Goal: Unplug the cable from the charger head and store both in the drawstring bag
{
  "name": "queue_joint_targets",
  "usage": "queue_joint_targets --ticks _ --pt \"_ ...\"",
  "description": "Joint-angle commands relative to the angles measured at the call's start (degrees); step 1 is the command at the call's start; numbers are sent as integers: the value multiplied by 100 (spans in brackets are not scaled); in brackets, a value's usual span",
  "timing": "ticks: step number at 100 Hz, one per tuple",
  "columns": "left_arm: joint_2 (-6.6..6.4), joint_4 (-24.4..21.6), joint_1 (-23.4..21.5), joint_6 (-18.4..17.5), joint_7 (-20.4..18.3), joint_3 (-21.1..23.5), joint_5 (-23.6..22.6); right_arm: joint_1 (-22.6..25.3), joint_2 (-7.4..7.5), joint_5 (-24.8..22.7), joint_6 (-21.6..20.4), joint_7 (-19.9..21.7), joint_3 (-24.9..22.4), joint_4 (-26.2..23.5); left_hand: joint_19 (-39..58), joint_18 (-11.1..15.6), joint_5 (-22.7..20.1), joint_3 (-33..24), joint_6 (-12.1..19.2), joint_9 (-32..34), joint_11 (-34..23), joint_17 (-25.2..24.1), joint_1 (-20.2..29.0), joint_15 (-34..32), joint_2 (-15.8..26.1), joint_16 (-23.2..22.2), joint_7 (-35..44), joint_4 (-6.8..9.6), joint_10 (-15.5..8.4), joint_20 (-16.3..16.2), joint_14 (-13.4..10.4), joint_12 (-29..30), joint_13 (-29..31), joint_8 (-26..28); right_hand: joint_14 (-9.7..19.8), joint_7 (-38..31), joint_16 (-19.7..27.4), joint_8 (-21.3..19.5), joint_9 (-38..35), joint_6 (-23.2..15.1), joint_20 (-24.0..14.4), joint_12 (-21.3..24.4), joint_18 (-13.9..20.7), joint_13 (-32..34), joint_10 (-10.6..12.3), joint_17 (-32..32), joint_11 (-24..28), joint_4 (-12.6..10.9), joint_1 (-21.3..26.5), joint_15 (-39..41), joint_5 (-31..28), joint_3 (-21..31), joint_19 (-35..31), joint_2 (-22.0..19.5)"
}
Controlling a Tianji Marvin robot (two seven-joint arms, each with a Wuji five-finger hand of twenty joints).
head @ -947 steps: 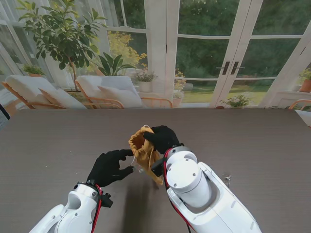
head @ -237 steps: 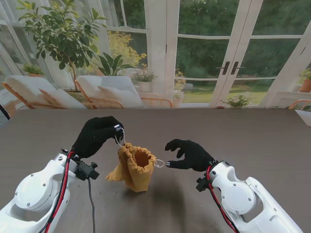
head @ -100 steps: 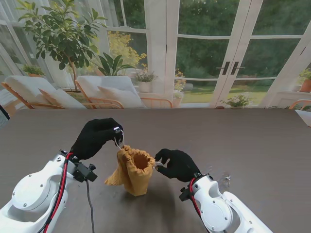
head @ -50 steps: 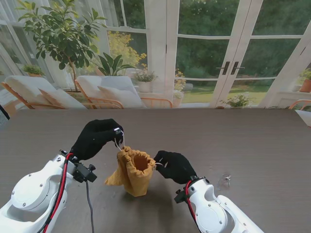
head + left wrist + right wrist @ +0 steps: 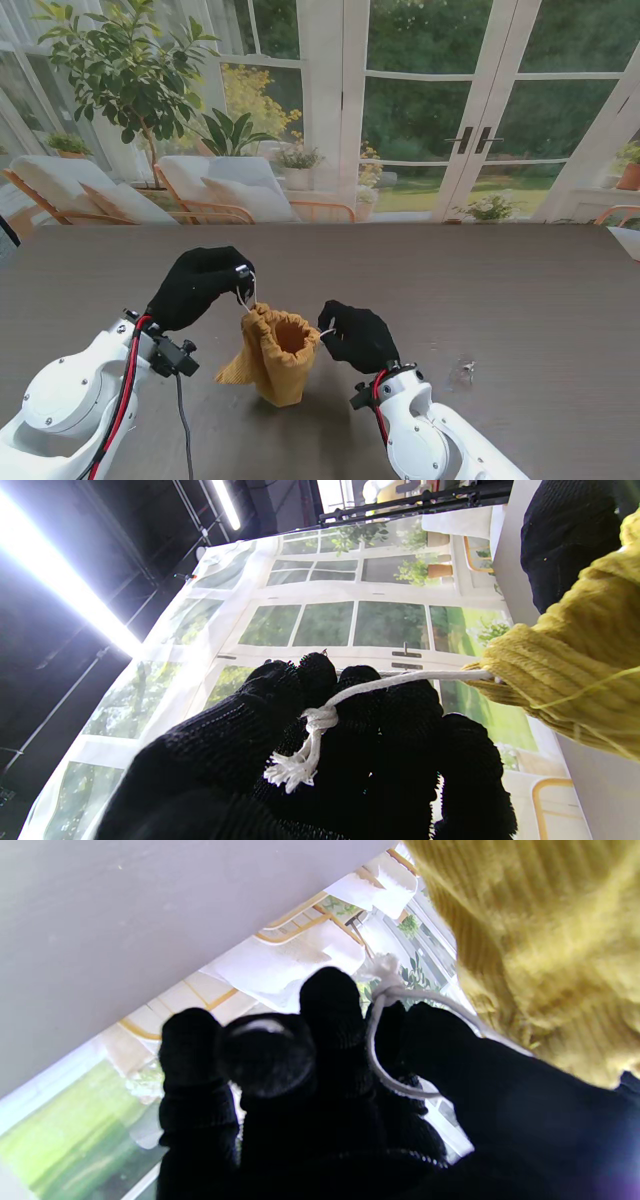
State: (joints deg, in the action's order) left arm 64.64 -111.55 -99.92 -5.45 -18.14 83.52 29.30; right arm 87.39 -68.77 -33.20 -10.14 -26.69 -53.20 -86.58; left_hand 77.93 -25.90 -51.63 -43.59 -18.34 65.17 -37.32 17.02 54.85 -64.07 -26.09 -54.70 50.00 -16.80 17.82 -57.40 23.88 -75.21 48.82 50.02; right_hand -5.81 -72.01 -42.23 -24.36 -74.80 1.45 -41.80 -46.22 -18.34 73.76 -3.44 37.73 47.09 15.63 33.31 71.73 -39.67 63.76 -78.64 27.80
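The yellow knitted drawstring bag (image 5: 274,352) stands upright on the table with its mouth open. My left hand (image 5: 200,284) holds the white drawstring (image 5: 320,715) on the bag's left side, its knotted, frayed end lying over my fingers. My right hand (image 5: 355,335) is close against the bag's right side, with a loop of the drawstring (image 5: 382,1040) hooked around a finger. The bag (image 5: 575,685) fills one side of each wrist view, also as yellow knit (image 5: 540,940). The cable and charger head are not visible; the bag's inside is dark.
A small clear object (image 5: 462,374) lies on the dark wood-grain table (image 5: 540,290) to the right of my right arm. A black cable (image 5: 186,430) hangs from my left wrist. Windows and patio chairs are beyond the table's far edge.
My right hand has moved down at the bag's right side, and its fingers have opened slightly. My left hand has moved up, and the bag has gone from tilted to upright.
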Motion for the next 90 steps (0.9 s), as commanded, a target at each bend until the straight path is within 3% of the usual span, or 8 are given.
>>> queue_joint_targets --ticks 1,21,34,42,90 --pt "1 -28 -22 -10 -130 25 18 -93 -80 -30 -99 -48 73 78 101 251 -47 4 74 119 -85 38 479 36 242 -34 548 188 -163 -138 343 20 124 214 395 -438 -145 -230 -465 -12 203 -131 163 172 93 1532 203 160 -1 369 -106 381 -366 101" --pt "-7 -63 -68 -18 -162 60 24 -541 -51 -589 -404 -334 278 490 112 233 -39 -9 80 124 -99 57 472 11 238 -36 549 180 -163 -128 327 29 136 214 564 -591 -235 -351 -527 -232 258 -247 268 170 196 1682 367 196 -108 679 -50 502 -367 114" --pt "-18 -137 -154 -14 -192 136 7 -787 -10 -794 -671 -343 322 665 114 236 -44 -10 63 121 -102 62 472 2 241 -36 548 180 -165 -123 318 33 145 213 582 -603 -288 -392 -525 -338 253 -341 326 173 136 1714 492 191 -173 830 -76 582 -370 170" --pt "-20 -179 -209 -23 -188 173 7 -927 53 -1006 -749 -292 336 713 117 231 -51 -14 66 127 -108 73 476 -9 241 -39 551 182 -164 -119 312 33 154 216 647 -612 -301 -421 -548 -375 252 -355 392 173 241 1773 511 193 -199 862 -64 608 -362 171" --pt "-59 -286 -368 -157 -323 282 -10 -1714 317 -1960 -853 -93 529 981 155 228 -69 -105 79 171 -180 218 440 -106 190 -57 599 148 -200 -54 212 -14 259 233 939 -671 -418 -538 -653 -539 250 -404 571 185 329 2117 559 220 -214 1071 -65 707 -313 207"
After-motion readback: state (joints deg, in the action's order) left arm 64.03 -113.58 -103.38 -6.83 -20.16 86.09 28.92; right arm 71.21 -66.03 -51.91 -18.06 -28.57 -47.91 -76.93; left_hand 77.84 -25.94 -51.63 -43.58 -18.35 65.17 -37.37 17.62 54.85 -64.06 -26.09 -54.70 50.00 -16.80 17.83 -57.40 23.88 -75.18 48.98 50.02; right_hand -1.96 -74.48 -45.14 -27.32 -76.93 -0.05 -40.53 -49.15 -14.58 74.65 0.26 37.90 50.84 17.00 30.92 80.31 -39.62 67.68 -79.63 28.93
